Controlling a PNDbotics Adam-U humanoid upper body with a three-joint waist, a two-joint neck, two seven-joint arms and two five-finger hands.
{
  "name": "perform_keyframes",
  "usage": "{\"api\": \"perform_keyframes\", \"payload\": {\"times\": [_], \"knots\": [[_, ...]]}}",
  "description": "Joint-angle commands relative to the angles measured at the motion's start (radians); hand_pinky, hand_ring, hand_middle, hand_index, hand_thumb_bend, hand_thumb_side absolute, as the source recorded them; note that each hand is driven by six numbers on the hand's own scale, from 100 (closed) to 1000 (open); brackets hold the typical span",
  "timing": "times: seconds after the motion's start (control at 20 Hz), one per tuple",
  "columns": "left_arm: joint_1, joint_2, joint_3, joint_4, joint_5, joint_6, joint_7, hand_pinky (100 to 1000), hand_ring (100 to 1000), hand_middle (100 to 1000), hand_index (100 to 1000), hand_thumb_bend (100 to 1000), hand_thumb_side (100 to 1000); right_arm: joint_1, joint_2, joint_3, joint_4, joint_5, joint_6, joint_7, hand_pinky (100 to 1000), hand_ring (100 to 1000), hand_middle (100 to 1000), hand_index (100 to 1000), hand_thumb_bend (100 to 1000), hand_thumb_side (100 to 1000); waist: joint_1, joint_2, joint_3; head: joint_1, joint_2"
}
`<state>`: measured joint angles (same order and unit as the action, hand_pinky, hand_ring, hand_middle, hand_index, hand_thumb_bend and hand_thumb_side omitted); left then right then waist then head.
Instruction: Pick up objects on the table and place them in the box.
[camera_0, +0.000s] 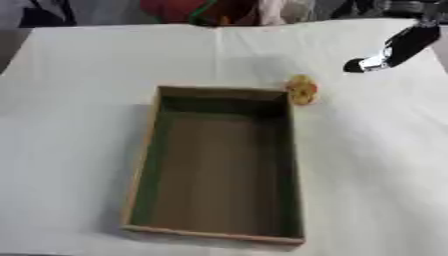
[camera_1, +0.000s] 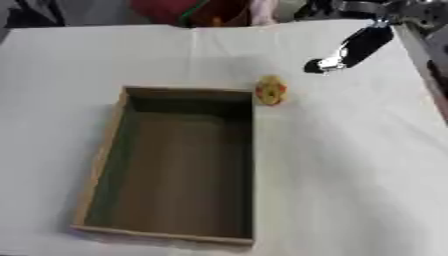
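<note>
Box (camera_0: 140, 165) beside yellow object (camera_0: 302, 90); right robot hand (camera_0: 378, 61) apart.

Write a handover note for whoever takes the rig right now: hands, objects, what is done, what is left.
Right robot hand: in the air at the upper right, beyond the yellow object, holding nothing; I cannot tell whether its fingers are open or curled.
Left robot hand: not in view.
Yellow object: on the white table, just outside the box's far right corner.
Box: open, nothing visible inside.
Done: nothing placed.
Left: grasp the yellow object, probably with the right hand, and put it in the box.
</note>
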<state>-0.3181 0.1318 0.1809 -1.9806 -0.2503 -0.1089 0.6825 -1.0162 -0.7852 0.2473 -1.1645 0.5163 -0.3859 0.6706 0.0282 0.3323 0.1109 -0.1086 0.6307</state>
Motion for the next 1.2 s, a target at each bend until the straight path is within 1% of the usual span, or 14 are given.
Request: {"api": "perform_keyframes", "payload": {"times": [0.05,0.2,0.45,0.6,1.0,1.2], "knots": [[-0.007,0.015,-0.001,-0.019,0.002,0.000,-0.005,325,475,452,609,100,879,-0.031,-0.001,-0.003,0.023,-0.018,0.018,0.025,844,918,880,1000,461,518,-0.003,-0.025,0.002,-0.004,-0.012],[-0.009,0.011,0.000,-0.019,0.003,0.002,-0.003,325,475,452,608,100,880,-0.040,0.029,0.013,0.049,-0.021,0.039,0.062,841,915,882,1000,456,512,-0.007,-0.025,0.006,-0.016,-0.010],[-0.009,0.008,-0.001,-0.019,0.004,0.003,-0.004,326,475,452,608,100,879,-0.050,0.071,0.020,0.096,0.012,0.077,0.073,826,902,859,1000,448,484,-0.007,-0.024,0.009,-0.027,-0.010],[-0.010,0.007,-0.001,-0.019,0.005,0.003,-0.005,326,475,452,608,100,880,-0.050,0.090,0.020,0.122,0.029,0.096,0.071,821,896,846,1000,458,481,-0.007,-0.022,0.011,-0.030,-0.010],[-0.011,0.002,-0.002,-0.019,0.007,0.004,-0.007,327,475,451,607,100,880,-0.049,0.132,0.022,0.167,0.041,0.121,0.055,806,879,809,1000,460,503,-0.006,-0.015,0.018,-0.034,-0.011],[-0.011,0.000,-0.002,-0.019,0.008,0.004,-0.008,327,475,451,607,100,880,-0.045,0.148,0.024,0.187,0.063,0.134,0.032,794,867,742,1000,438,509,-0.005,-0.012,0.021,-0.036,-0.011]]}}
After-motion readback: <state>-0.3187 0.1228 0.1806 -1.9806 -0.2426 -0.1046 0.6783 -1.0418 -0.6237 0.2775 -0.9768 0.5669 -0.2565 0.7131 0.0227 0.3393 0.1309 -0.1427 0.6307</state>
